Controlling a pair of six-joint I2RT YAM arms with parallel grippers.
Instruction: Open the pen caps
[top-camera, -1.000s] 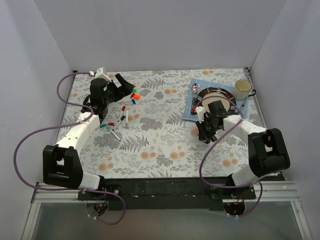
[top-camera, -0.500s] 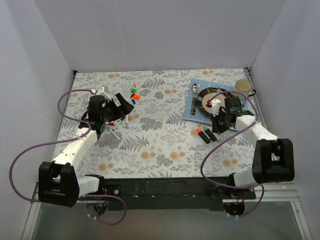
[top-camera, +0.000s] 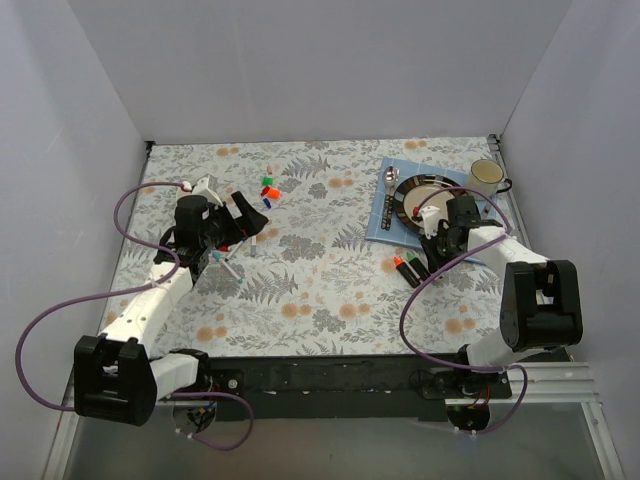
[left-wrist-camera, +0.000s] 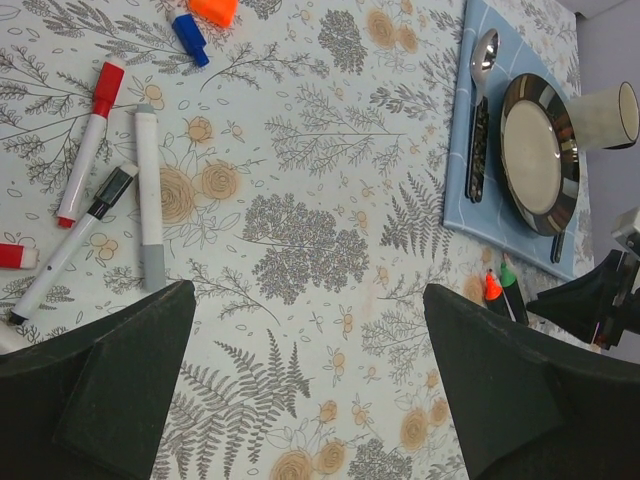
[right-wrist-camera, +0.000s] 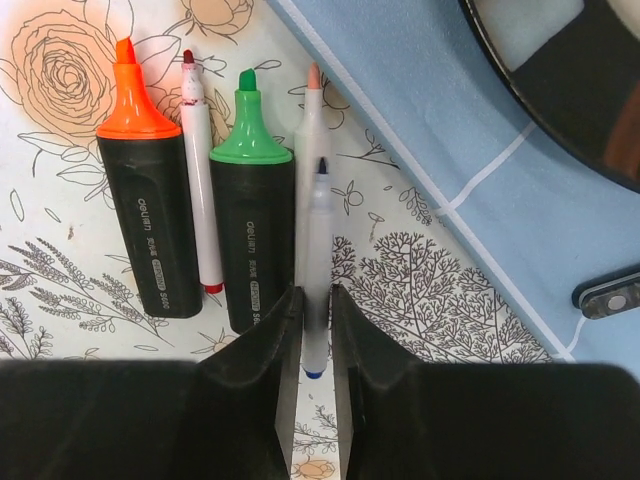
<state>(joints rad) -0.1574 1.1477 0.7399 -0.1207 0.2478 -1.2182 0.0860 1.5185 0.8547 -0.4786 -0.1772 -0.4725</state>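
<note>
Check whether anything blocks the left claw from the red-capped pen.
Nothing visible does. The left claw is open above bare tablecloth, and the red-capped pen lies uncovered on the cloth. The grey-ended pen lies beside it, apart, not across it. The blue cap and orange cap lie farther off.
</note>
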